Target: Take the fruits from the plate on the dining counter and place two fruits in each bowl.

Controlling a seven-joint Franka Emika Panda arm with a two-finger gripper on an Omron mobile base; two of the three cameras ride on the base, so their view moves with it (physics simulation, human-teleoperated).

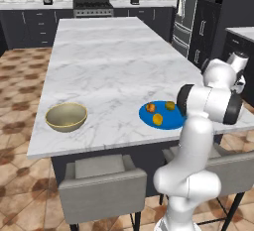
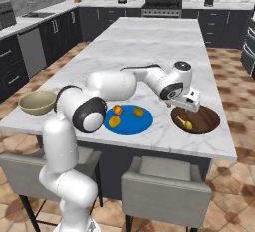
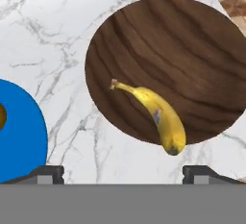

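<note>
- Here's the banana, smooth, curved and yellow with a dark tip and a small bluish sticker, lying in the dark brown bowl at the centre of the hand view.
- Its long axis runs diagonally: thin stem end toward the upper left of the frame, blunt dark end at the lower right, right over the bowl's rim.
- The bowl is round and shallow, with a streaky wood grain running across it; in the right base view it sits right of centre near the counter's front edge.
- The gripper hangs above bowl and banana with its two dark fingertips spread wide apart at the bottom of the frame, nothing between them.
- The blue plate is flat, glossy and round, just left of the wooden bowl in the right base view, apart from it.
- Three round fruits sit on it: a reddish-orange fruit at the upper left, an orange below it, a yellow-green fruit to the right.
- Over at the left edge of that view is the tan bowl, deep, round, matte, with a pale inside, well apart from the plate.
- Everything rests on the dining counter, a long white marble slab with grey veins.
- Grey cushioned stools stand along its near side.
</note>
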